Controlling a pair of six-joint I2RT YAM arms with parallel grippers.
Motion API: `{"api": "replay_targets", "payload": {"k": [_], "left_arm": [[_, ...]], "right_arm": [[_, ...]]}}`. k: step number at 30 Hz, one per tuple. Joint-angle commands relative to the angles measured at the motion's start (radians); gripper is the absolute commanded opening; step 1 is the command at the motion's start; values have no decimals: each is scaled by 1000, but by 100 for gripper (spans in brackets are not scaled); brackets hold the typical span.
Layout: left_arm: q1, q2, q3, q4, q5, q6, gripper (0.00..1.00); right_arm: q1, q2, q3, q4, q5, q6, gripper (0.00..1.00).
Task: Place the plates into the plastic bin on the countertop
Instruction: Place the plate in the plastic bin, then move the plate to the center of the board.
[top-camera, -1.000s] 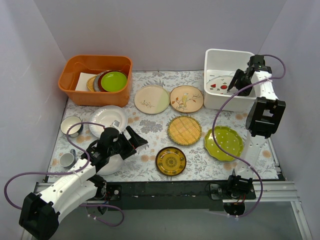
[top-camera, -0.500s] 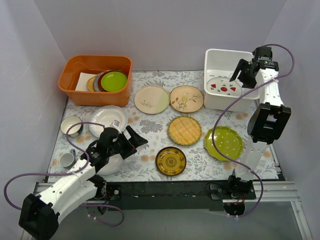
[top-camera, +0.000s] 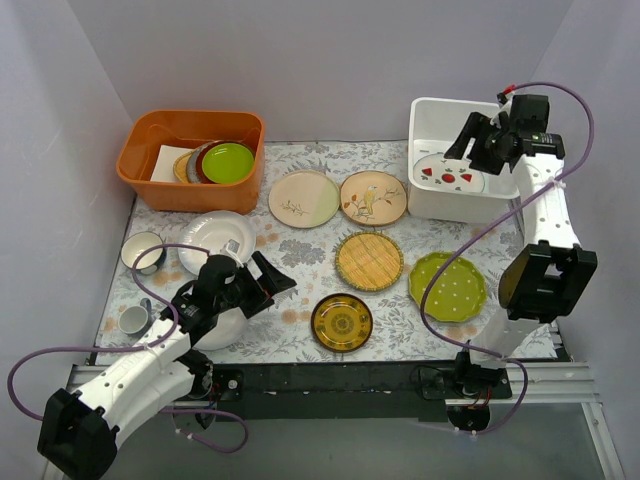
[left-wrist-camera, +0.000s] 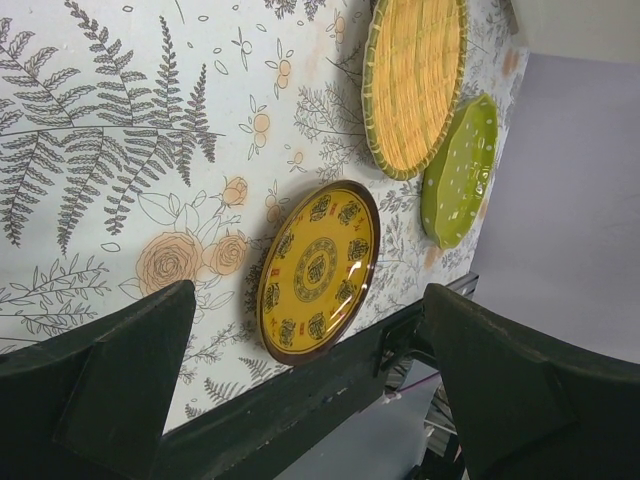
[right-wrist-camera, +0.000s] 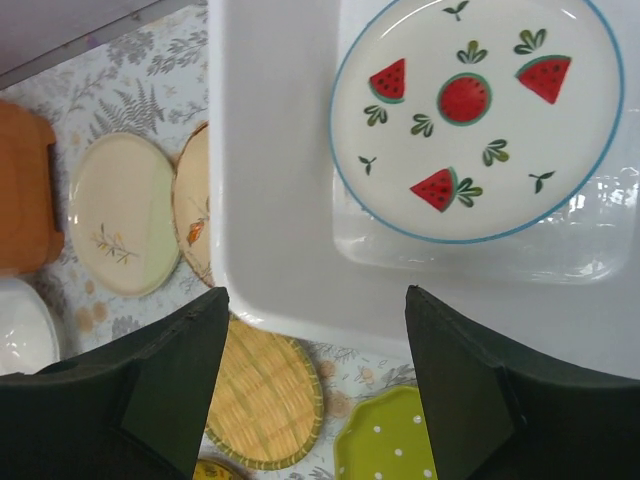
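Risks:
- plastic bin (top-camera: 440, 108) at counter's far right corner could be clipped on rim by right gripper (top-camera: 468, 152) if swung low toward next plate; bin shoved, red-wedge plate (right-wrist-camera: 470, 110) lying inside jolted.
- amber plate (top-camera: 341, 322), flat by counter's near edge, could be pushed off by left gripper (top-camera: 272, 278) during pinch.
- white object under left arm, possibly plate, mostly hidden; could be knocked.

Fingers:
- right: spread well apart above bin, nothing held or touched.
- left: fully spread, empty, hovering over countertop (top-camera: 300, 250).

At least six plates left on countertop.
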Motion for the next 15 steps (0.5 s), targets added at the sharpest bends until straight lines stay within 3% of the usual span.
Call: {"api": "replay_targets", "payload": {"k": [1,15], "left_arm": [[-3,-27,21,-7,4,15,98],[-3,-53,44,-92,-35,47,98]], "right_arm": [[39,-122,-69,73,-74,-13,79],[200,-337,-301,159,-130,2,78]]}}
